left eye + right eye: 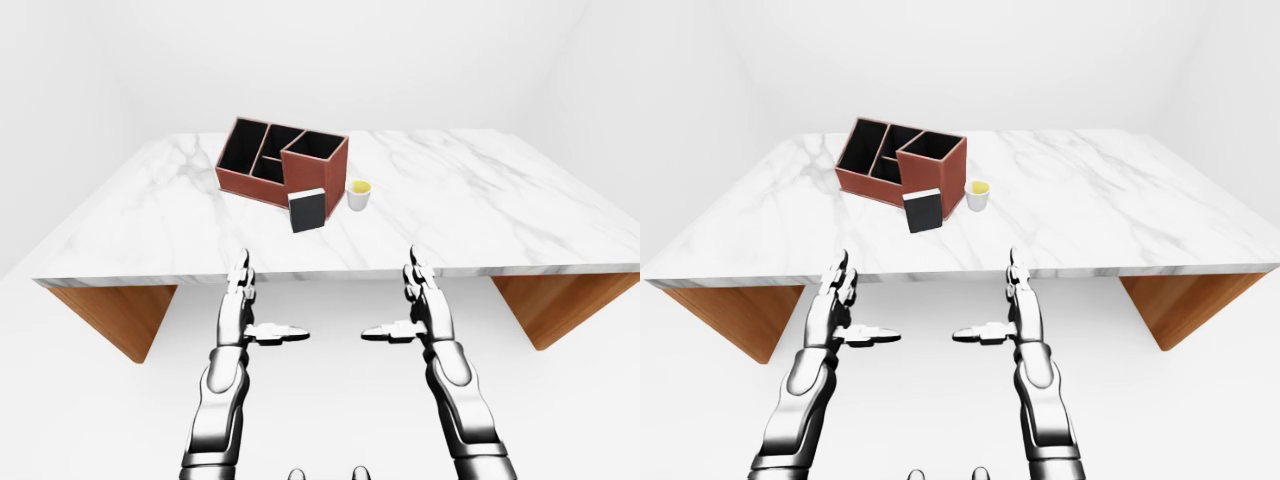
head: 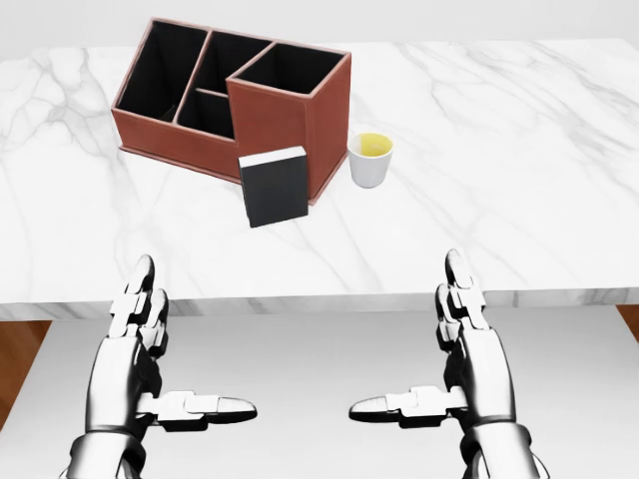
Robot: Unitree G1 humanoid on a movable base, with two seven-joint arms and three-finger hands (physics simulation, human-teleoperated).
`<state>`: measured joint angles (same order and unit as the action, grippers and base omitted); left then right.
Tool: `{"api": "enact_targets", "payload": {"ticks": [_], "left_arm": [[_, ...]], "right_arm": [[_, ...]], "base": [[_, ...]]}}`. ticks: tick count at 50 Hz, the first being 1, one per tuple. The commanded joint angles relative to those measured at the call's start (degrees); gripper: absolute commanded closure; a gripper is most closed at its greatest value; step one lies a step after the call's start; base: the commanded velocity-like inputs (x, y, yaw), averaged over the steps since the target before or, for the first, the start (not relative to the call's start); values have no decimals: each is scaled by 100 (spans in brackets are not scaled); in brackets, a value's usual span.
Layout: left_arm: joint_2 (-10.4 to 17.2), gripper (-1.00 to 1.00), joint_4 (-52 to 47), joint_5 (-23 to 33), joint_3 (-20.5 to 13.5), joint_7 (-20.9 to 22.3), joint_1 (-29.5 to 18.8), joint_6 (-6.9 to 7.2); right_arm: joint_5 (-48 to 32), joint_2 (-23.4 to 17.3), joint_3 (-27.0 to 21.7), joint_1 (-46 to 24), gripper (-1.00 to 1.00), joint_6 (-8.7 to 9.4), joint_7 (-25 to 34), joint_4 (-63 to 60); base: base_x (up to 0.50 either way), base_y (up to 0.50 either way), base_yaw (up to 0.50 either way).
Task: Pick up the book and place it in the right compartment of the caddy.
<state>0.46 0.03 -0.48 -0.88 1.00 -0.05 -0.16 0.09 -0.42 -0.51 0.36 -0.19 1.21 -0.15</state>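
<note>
book (image 2: pixel 275 187) upright, leaning on caddy (image 2: pixel 290 100), upper centre of head view, beyond table edge. left hand (image 2: pixel 140 344), right hand (image 2: pixel 469 344) both splayed, empty; roughly equidistant, left marginally nearer.

The table (image 2: pixel 519 150) has a smooth top that looks like white marble with grey veins, lightly polished, and its supports below look like warm brown wood. The caddy (image 2: pixel 280 125) has matt reddish-brown walls like leather, with a flat black lining. The book (image 2: pixel 275 190) shows a matt black cover and a pale paper edge. The cup (image 2: pixel 369 165) looks like plain white ceramic. Both hands, left hand (image 2: pixel 140 354) and right hand (image 2: pixel 469 354), are white and plastic-like, with black joints and fingertips.
</note>
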Motion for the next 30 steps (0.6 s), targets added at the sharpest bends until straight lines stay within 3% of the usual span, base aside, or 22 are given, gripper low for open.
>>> {"api": "enact_targets", "payload": {"ticks": [1, 7, 20, 22, 24, 30], "left_arm": [[72, -100, 68, -73, -142, 176, -24, -187], [74, -100, -17, -39, -122, 195, 36, -211], [58, -100, -234, -37, -109, 253, 180, -214], [58, -100, -221, -42, -114, 260, 177, -227], [57, -100, -218, -41, -114, 264, 187, -248], [54, -100, -278, -24, -99, 285, 231, -291]], "right_arm": [[-53, -36, -8, 131, -100, -46, 245, -87], [-102, -31, 11, 116, -100, 21, 255, -135], [-205, -34, 32, 156, -100, -48, 269, -184], [-319, -59, 60, 183, -100, -214, 283, -153], [-331, -38, 68, 208, -100, -107, 284, -222], [-420, -25, 132, 247, -100, -127, 330, -317]], "base": [[0, 0, 0], [0, 0, 0], [0, 0, 0], [0, 0, 0], [0, 0, 0], [0, 49, 0]]}}
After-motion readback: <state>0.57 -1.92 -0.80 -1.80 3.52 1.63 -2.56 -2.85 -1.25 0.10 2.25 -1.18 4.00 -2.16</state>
